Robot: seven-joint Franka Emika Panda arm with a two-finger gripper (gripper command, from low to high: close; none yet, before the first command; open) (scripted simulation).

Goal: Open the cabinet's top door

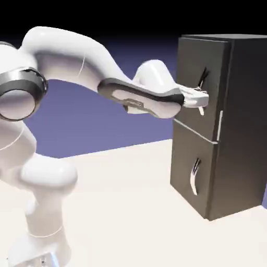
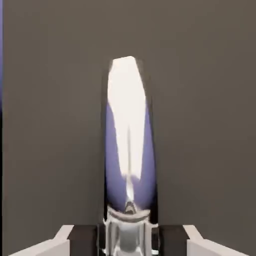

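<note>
I count one cabinet (image 1: 229,125), two doors, two handles; gripper (image 1: 201,99) clenched on the top door's handle (image 2: 128,145), hiding its middle.

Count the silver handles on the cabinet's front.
2. The upper handle is on the top door, clamped by the end effector; the lower handle is on the bottom door.

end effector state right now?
End effector: closed on the top door's handle, at the cabinet.
</note>
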